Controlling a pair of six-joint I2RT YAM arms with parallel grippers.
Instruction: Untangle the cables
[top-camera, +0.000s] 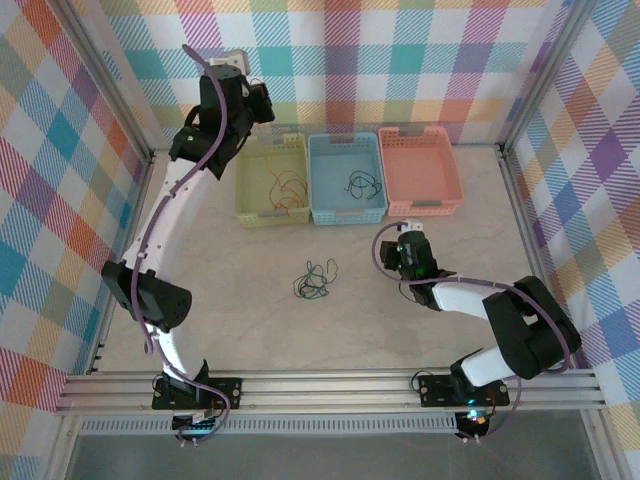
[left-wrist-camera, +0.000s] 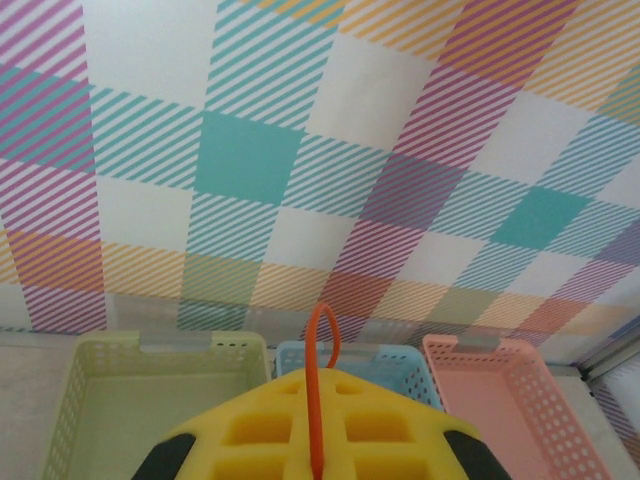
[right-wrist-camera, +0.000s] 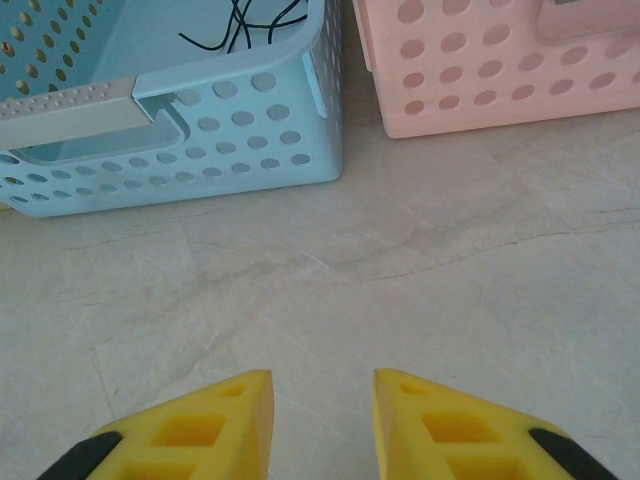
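My left gripper (top-camera: 258, 102) is raised high near the back wall, above the yellow-green basket (top-camera: 247, 190). In the left wrist view its yellow fingers (left-wrist-camera: 250, 430) are pressed together on a thin orange-red cable (left-wrist-camera: 313, 400), which loops up past the tips. More orange cable strands (top-camera: 285, 188) lie in the yellow-green basket. A black cable (top-camera: 362, 183) (right-wrist-camera: 250, 25) lies in the blue basket (top-camera: 318, 180). A dark green cable (top-camera: 316, 280) sits tangled on the table. My right gripper (top-camera: 405, 246) (right-wrist-camera: 322, 385) is open over bare table, in front of the blue and pink baskets.
The blue basket (right-wrist-camera: 200, 130) and the pink basket (right-wrist-camera: 480, 80) (top-camera: 392, 170) stand side by side just ahead of the right fingers. All three baskets line the back of the table. Checked walls enclose the sides and back.
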